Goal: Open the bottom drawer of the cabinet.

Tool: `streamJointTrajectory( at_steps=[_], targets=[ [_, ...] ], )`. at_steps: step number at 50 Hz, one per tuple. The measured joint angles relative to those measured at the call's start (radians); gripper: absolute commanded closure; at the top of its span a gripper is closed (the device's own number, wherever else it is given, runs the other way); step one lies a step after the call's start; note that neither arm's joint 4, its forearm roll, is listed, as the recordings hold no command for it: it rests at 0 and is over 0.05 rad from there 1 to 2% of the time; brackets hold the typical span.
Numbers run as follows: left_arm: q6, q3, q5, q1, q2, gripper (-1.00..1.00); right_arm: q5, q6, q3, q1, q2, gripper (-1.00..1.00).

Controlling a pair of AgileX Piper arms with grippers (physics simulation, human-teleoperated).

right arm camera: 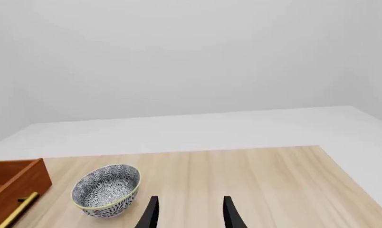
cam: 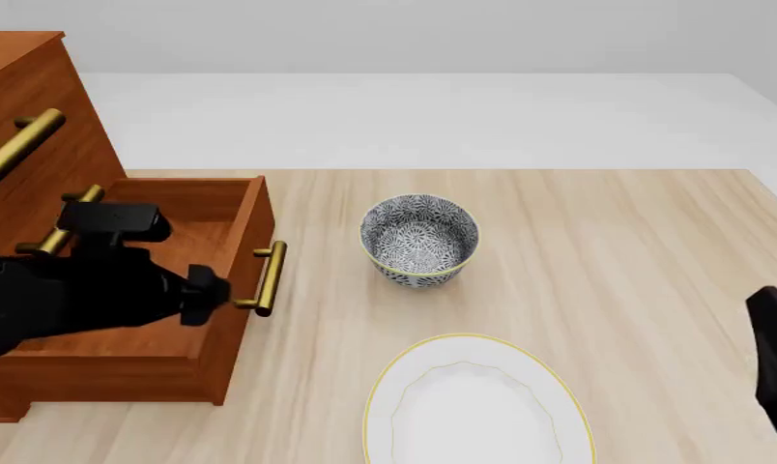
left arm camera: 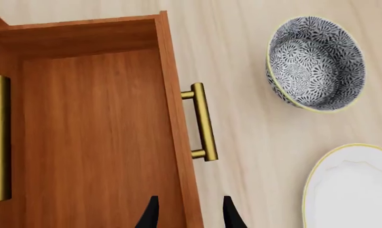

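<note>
Bottom drawer (cam: pixel 169 280) pulled out; left fingers (left arm camera: pixel 151 214) straddle its front, parted.

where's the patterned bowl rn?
Front view: patterned bowl sits mid-table, right of the pulled-out bottom drawer, just beyond the white plate.

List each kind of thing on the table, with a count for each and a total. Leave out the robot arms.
Cabinet: 1
Bowl: 1
Plate: 1
Total: 3
</note>
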Motion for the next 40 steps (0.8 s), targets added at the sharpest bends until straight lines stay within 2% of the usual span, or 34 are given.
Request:
streamJointTrajectory(
  at_steps=[10, 22, 29, 40],
  targets=[
    [0.014, -0.037, 0.085, 0.002, -0.107, -1.0, -0.007, -0.002, 0.006, 0.001, 0.0, -1.0],
    [0.028, -0.09, 0.174, -0.003, -0.252, -1.0, -0.067, -0.006, 0.065, 0.001, 0.0, -1.0],
    [0.03, -0.109, 0.197, -0.004, -0.319, -1.0, -0.089, -0.011, 0.086, -0.001, 0.0, -1.0],
    [0.068, -0.141, 0.197, 0.019, -0.425, -1.0, -0.088, -0.025, 0.081, 0.003, 0.0, -1.0]
  ],
)
